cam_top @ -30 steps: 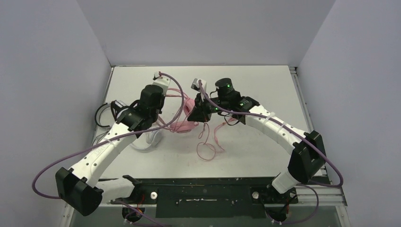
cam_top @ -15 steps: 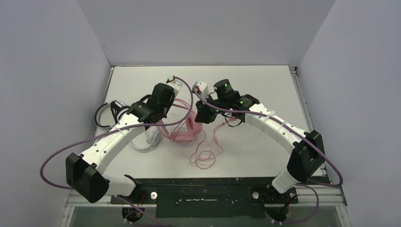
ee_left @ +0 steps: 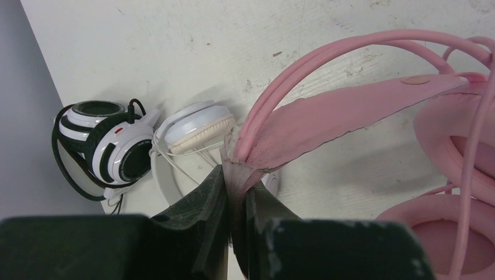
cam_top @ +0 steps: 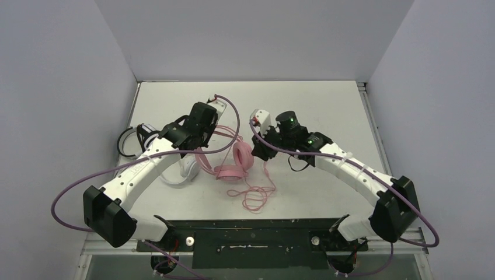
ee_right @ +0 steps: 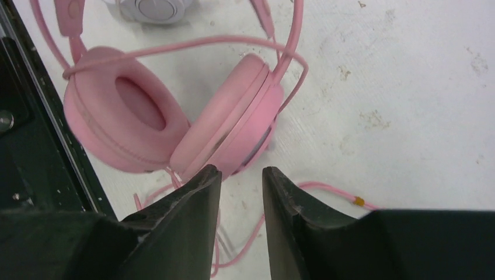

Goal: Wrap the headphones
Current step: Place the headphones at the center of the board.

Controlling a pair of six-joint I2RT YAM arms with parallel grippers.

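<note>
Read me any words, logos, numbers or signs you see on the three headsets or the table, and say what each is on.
No text can be read in any view.
The pink over-ear headphones carry only a small oval mark on the headband, too small to read.
The black-and-white headset has a red dot, no letters.
The all-white headset looks plain.

Bright, even light falls from above. In the top view the white worktop (cam_top: 327, 105) looks pale, with soft grey shadows under the left arm (cam_top: 140, 169) and the right arm (cam_top: 350, 169). Small green lights glow on the right arm. In both wrist views the jaws sit close to the lens, so they look dark and a bit fuzzy. The pink headphones (ee_right: 222, 128) look sharp. In the left wrist view their band throws a soft shadow on the worktop.
</note>
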